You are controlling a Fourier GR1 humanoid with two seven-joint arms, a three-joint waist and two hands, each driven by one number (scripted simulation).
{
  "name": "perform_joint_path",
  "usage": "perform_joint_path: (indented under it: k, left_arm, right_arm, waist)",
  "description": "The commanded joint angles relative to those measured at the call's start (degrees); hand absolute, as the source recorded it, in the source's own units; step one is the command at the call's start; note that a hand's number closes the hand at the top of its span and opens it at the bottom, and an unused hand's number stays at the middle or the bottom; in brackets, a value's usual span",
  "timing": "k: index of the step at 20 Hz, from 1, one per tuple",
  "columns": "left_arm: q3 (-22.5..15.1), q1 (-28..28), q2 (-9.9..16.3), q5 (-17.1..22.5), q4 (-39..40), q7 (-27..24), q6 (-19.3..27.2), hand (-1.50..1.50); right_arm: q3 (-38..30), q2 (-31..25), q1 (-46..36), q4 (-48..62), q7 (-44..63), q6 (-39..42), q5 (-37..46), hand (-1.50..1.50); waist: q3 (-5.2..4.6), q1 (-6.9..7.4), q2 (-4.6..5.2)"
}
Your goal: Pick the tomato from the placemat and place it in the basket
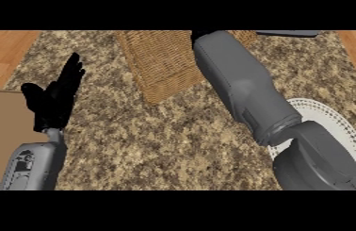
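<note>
Speckled granite counter (160,140) fills the view. At the left, the left hand (55,95) rests open, fingers straight and up, touching nothing. The right forearm (240,84) stretches over the wicker basket (163,65), hiding its hand; neither the tomato nor the basket's contents can be seen. A white placemat (327,114) lies beneath that arm.

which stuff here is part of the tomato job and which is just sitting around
Part of the job:
- basket
- right arm reaching over the basket; its hand is out of sight
- tomato: not visible
- white placemat, mostly under the arm

Just there:
- left hand, open, resting
- counter
</note>
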Motion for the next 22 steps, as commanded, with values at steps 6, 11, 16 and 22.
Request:
perform_joint_path:
  k: [6, 11, 16, 22]
  left_arm:
    - [-0.31, -0.18, -0.34, -0.71, 0.21, -0.54, 0.41, 0.00]
    - [-0.74, -1.19, -1.25, -1.64, 0.03, 0.30, 1.96, 0.00]
    - [-0.96, 3.14, -1.24, -0.93, -0.18, -2.53, 0.08, 0.00]
    - [-0.32, 0.66, -1.56, -1.04, 0.82, -2.62, 1.14, 0.00]
  right_arm:
    - [-1.72, -0.57, 1.33, 0.85, -2.27, 1.63, -0.57, 1.50]
    - [-0.65, -0.03, 4.02, 0.86, -2.24, 0.33, 1.07, 1.50]
    - [-0.07, -0.06, 6.03, 0.86, -0.41, 1.58, 2.20, 1.50]
    - [-0.40, -1.21, 5.85, 0.85, -1.84, 4.08, 2.57, 1.50]
  waist:
    - [0.04, -0.36, 0.07]
    - [0.05, -0.44, 0.12]
    - [0.01, -0.07, 0.17]
    - [0.04, -0.22, 0.19]
